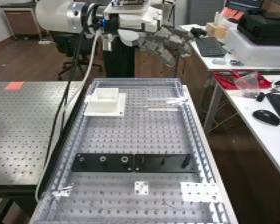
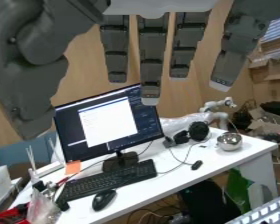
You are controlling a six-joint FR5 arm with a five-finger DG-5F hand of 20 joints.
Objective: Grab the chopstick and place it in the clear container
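My hand (image 1: 152, 45) holds its fingers straight and released beyond the perforated plate (image 1: 134, 132). The chopstick (image 1: 162, 105) lies at the plate's far end, toward the high view's right edge, apart from the white square box (image 1: 105, 104).

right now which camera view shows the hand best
The wrist view: the hand hangs close there, with straight fingers apart. The high view shows it smaller and farther off, its fingers partly overlapping.
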